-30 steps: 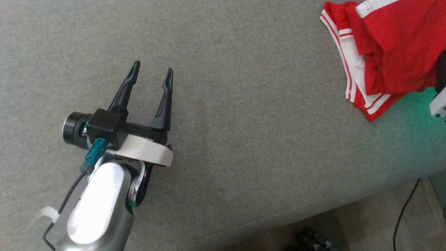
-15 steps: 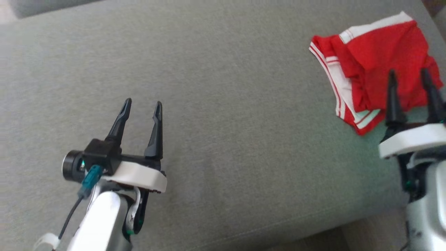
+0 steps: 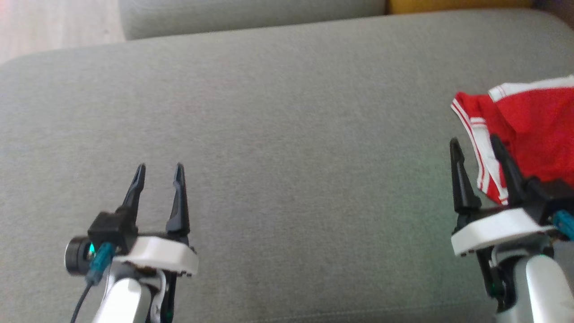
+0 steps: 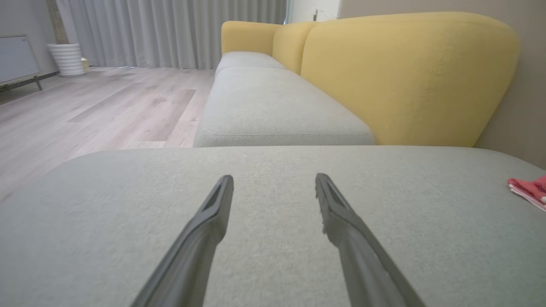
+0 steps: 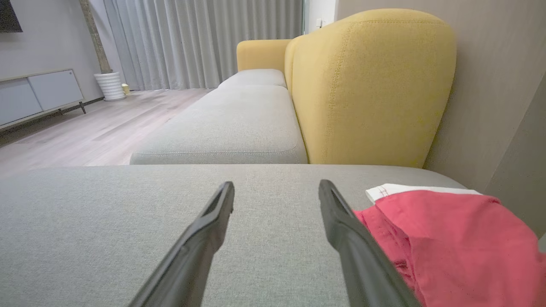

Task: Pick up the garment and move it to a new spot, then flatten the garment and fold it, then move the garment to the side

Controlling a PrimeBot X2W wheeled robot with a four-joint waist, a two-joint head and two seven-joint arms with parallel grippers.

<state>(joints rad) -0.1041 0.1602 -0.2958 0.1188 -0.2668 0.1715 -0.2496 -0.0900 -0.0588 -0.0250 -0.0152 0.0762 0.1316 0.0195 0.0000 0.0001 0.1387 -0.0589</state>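
Far right on the grey cushion [image 3: 291, 134], red shorts [image 3: 538, 130] lie just beside the right gripper [image 3: 474, 140], wide open and empty like the left gripper [image 3: 160, 166]; best straddle a raised fold.

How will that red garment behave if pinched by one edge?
Probably floppy: the red garment lies folded in soft layers, so it should drape and hang. Likely light, thin cloth. It may drag on the textured grey cushion rather than slide.

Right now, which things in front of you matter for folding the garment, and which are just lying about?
For the job: red garment, grey seat cushion, left hand, right hand.
Just lying about: yellow backrest, white pot, curtains.
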